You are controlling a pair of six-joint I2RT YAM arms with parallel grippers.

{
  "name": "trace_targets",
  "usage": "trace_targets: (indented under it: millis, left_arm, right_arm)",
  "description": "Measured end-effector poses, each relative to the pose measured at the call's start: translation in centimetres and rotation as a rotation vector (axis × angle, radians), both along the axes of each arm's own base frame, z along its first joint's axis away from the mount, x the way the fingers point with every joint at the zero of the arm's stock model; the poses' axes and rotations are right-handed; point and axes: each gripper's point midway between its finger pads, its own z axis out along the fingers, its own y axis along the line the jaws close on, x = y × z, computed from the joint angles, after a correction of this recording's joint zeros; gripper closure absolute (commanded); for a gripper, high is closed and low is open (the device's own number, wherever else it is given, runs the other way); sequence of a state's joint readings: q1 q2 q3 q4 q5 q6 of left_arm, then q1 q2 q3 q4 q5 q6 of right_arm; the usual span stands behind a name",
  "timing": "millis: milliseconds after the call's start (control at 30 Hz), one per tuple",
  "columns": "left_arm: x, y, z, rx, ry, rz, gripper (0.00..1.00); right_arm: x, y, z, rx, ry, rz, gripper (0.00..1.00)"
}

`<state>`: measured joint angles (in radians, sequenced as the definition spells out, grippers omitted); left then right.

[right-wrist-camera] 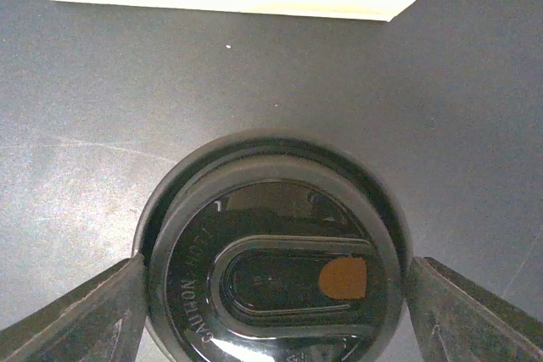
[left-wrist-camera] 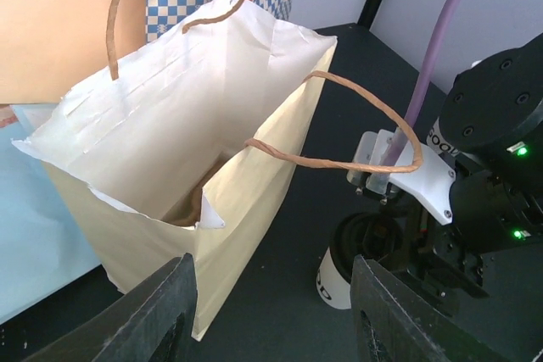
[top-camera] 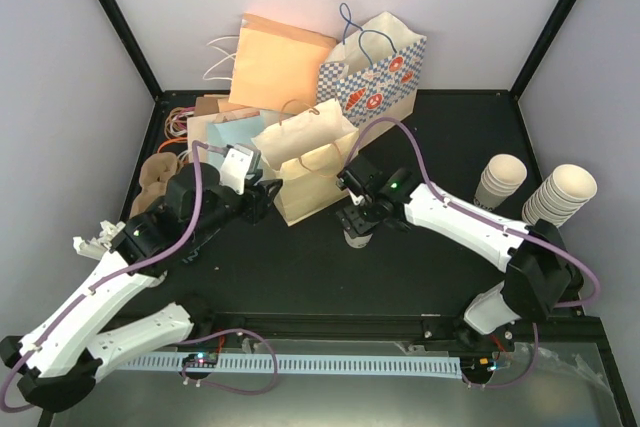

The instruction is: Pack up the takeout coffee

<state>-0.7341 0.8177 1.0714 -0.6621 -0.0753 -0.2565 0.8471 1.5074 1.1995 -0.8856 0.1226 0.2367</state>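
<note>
The takeout coffee (top-camera: 357, 238), a white paper cup with a black lid (right-wrist-camera: 271, 269), stands on the black table just right of an open cream paper bag (top-camera: 305, 172). My right gripper (top-camera: 358, 225) reaches down over it, and its two fingers are closing in from opposite sides of the lid. In the left wrist view the cup (left-wrist-camera: 339, 281) shows under the right arm, beside the upright bag (left-wrist-camera: 170, 150) with its mouth gaping. My left gripper (left-wrist-camera: 271, 320) is open at the bag's near left corner with nothing between its fingers.
Behind the cream bag stand an orange bag (top-camera: 280, 62), a blue-checked bag (top-camera: 375, 72) and a light blue bag (top-camera: 235, 132). Two stacks of lidless cups (top-camera: 500, 182) (top-camera: 560, 197) lie at the right. Brown cardboard pieces (top-camera: 155, 182) lie at the left.
</note>
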Motion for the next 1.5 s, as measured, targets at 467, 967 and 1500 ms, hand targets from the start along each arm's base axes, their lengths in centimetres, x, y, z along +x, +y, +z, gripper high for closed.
trace_targets:
  millis: [467,967,1500]
  left_arm:
    - [0.0,0.2,0.1,0.005,-0.010,0.007,0.48]
    - [0.0,0.3,0.1,0.008,-0.012,0.007,0.48]
    - [0.0,0.6,0.0,0.015,-0.020,0.019,0.47]
  right_arm:
    - [0.0,0.5,-0.1,-0.030,-0.006,0.009,0.25]
    - [6.9,-7.1,1.5,-0.034,-0.093,-0.253,0.26]
    - [10.2,-7.5,-0.2,-0.010,-0.081,-0.285,0.05]
